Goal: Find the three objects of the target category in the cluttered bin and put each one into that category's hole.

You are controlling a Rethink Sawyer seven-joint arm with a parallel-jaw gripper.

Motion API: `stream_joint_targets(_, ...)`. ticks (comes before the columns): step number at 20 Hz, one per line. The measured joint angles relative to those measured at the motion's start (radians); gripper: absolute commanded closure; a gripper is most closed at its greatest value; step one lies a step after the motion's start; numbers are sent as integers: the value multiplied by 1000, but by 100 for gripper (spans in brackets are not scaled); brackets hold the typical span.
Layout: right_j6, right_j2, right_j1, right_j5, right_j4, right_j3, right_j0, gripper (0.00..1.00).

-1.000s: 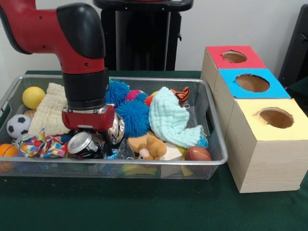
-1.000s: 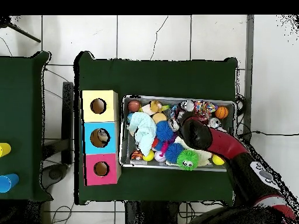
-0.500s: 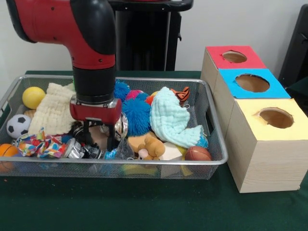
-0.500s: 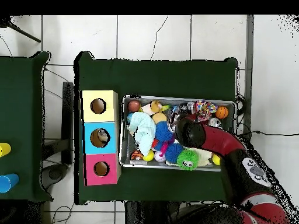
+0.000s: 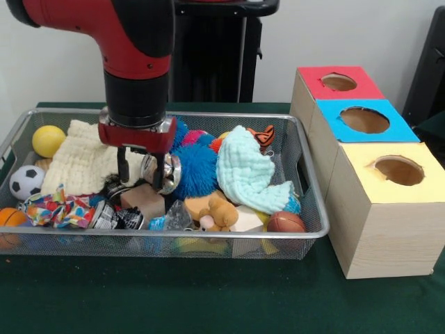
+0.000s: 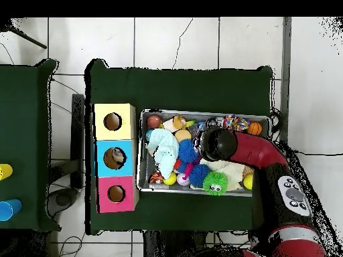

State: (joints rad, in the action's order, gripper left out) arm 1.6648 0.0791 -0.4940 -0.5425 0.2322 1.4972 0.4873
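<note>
Green felt covers the table [image 5: 208, 299] nearest the camera, and on it sits the wire mesh bin [image 5: 208, 243], packed with toys. Along its near edge lie a small basketball [image 5: 10, 217], a patterned rag [image 5: 59, 209], a crushed can [image 5: 104, 217], a wooden block [image 5: 142, 200], a tan plush animal [image 5: 212, 209] and a toy football [image 5: 286, 222]. Just behind them the gripper [image 5: 144, 174] hangs above the clutter, its fingers [image 5: 158, 172] open beside a shiny silver object [image 5: 170, 171], seemingly a metal can, resting in the pile. Beyond it sit a blue spiky ball [image 5: 193, 169], a pale blue cloth [image 5: 247, 174], a cream cloth [image 5: 76, 163], a soccer ball [image 5: 26, 181] and a yellow ball [image 5: 48, 140]. To the side stand three boxes in a row: yellow box [image 5: 389, 209] nearest, blue box [image 5: 361, 122] next, red box [image 5: 334, 83] farthest, each with a round hole on top. The step in hand appears to be picking out an object; doing it well likely means closing the fingers on it, rising straight until it clears the bin's rim, keeping the grip firm, then carrying it over the matching hole before release. Which hole matches cannot be told.
</note>
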Motion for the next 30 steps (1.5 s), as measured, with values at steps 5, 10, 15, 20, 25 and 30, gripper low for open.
stream_joint_targets(5,0,3,11,56,-21,-4,40,0)
stream_joint_targets(10,0,4,29,143,-42,-4,71,0)
stream_joint_targets(15,0,4,48,226,-90,-4,77,0)
stream_joint_targets(20,0,1,50,233,-137,-4,43,0)
stream_joint_targets(25,0,-18,42,233,-172,-4,-8,0)
stream_joint_targets(30,0,-42,31,228,-187,-13,-43,0)
